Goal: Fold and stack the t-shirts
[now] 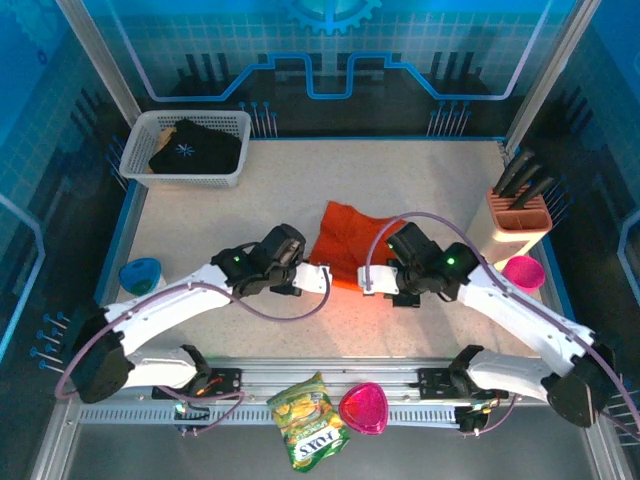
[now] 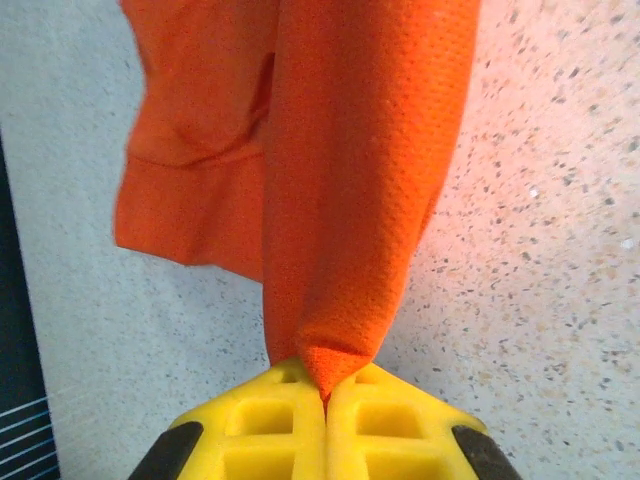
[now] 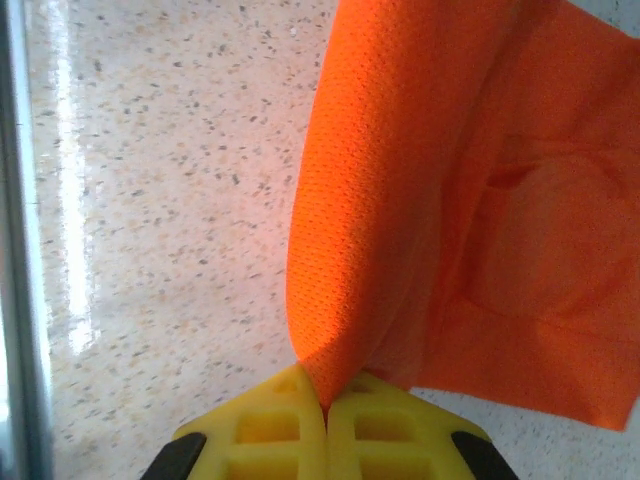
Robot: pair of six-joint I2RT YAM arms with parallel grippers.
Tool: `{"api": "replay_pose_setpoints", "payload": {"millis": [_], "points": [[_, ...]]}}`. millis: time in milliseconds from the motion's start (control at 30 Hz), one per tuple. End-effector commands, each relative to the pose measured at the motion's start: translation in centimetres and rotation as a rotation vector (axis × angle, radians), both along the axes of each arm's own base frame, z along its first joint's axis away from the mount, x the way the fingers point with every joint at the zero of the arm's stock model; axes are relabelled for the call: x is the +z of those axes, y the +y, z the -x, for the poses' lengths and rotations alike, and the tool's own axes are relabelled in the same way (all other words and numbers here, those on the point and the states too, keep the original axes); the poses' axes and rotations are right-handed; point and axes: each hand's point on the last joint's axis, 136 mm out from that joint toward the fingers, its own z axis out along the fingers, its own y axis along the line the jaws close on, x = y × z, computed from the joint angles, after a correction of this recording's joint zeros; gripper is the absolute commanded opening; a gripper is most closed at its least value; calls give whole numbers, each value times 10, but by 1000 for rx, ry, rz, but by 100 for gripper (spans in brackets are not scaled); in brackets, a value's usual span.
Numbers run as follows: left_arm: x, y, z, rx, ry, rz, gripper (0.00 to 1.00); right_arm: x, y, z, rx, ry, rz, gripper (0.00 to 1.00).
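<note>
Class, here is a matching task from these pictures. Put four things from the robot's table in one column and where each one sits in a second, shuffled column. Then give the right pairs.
Things
1. bright orange cloth t-shirt
2. black cloth t-shirt with a white starburst
3. yellow-green foil snack bag
4. small blue plastic bowl

Places
A. inside the white plastic basket
B. pinched by the left claw and the right claw
C. by the left edge of the speckled table
D. lying across the metal rail at the near edge

Pairs: 1-B, 2-A, 3-D, 4-C
</note>
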Motion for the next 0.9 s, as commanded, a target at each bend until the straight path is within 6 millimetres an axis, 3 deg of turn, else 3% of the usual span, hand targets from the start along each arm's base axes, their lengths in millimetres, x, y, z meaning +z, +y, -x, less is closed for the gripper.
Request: {"api": "replay_pose_setpoints", "payload": {"millis": [0, 300, 533, 867], "points": [[8, 11, 15, 22, 11, -25, 0, -4, -20, 25, -45, 49, 46, 0], [23, 0, 19, -16, 5, -2, 0, 6, -30, 26, -124, 6, 30, 0], [33, -18, -11, 2, 18, 20, 0, 16, -36, -11, -208, -65, 16, 0], [41, -23, -58, 14, 31, 37, 0, 28, -43, -60, -279, -130, 0, 0]]}}
